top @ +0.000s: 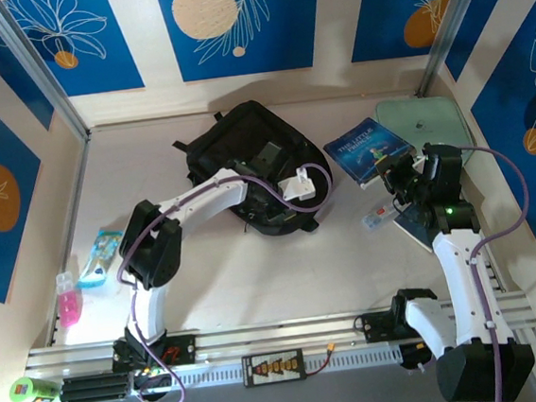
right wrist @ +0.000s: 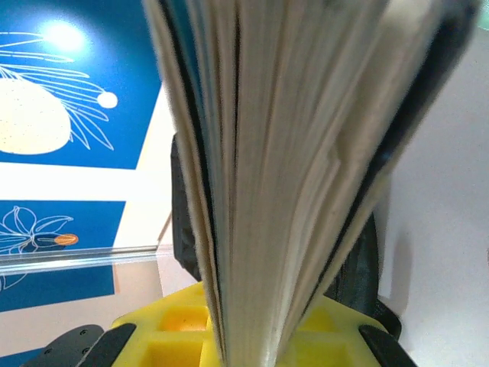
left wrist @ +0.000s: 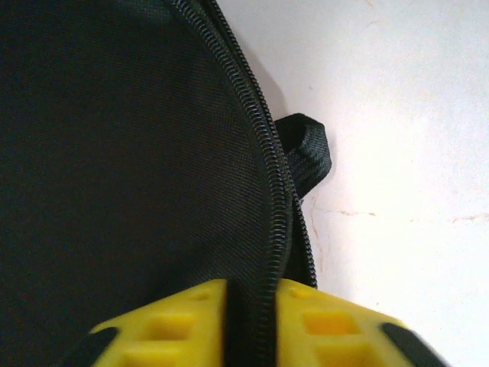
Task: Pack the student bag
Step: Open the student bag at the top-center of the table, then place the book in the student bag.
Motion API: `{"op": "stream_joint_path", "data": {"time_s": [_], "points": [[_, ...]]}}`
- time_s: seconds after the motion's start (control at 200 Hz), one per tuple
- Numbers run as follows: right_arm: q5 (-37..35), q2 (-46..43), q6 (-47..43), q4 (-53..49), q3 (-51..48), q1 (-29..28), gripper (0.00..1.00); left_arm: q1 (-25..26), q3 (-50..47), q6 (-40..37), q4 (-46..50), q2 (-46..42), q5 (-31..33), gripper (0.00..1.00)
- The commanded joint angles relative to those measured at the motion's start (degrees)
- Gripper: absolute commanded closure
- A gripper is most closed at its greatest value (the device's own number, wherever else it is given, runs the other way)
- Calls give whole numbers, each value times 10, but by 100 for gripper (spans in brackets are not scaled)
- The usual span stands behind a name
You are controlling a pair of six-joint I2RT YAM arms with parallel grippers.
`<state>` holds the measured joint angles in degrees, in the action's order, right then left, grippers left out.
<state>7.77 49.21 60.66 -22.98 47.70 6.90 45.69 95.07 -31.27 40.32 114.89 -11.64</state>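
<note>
The black student bag [top: 244, 151] lies at the back middle of the table. My left gripper [top: 280, 203] reaches over its near right edge. In the left wrist view the yellow fingers [left wrist: 172, 325] pinch the bag's fabric [left wrist: 114, 153] along the zipper line [left wrist: 267, 168], with a black strap loop [left wrist: 306, 149] just beyond. My right gripper [top: 398, 174] is shut on a blue book [top: 366, 149], tilted up off the table to the right of the bag. The book's page edges [right wrist: 283, 153] stand between the right gripper [right wrist: 248, 340] fingers, and the bag shows dark behind them.
A pale mint-green case [top: 422, 120] lies at the back right corner. A small card [top: 379, 217] and a flat notebook [top: 411, 227] lie near the right arm. A pink bottle [top: 67, 301] and a blue packet [top: 101, 257] sit at the left edge.
</note>
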Motion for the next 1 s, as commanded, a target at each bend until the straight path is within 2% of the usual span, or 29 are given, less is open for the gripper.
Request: {"op": "stream_joint_path", "data": {"time_s": [0.0,0.175,0.265,0.51,0.605,0.675,0.79,0.995], "points": [[9,-14,-14,6,6,6,100,6,30,-31,34,-6,39,86],[6,-20,-43,-27,19,20,100,-1,19,-10,9,-52,50,100],[9,-27,-55,-45,25,30,100,-13,-1,24,-30,-89,58,100],[54,-46,-73,-99,34,51,100,-52,-140,157,-273,-214,95,100],[72,-56,-58,-115,35,51,100,-53,-187,199,-368,-239,130,100],[105,-57,-32,-105,22,46,100,-53,-204,213,-407,-247,117,100],[127,-56,13,-71,-9,13,100,-53,-223,215,-446,-255,94,100],[85,-10,67,9,-33,-92,100,-53,-253,195,-481,-274,53,100]]}}
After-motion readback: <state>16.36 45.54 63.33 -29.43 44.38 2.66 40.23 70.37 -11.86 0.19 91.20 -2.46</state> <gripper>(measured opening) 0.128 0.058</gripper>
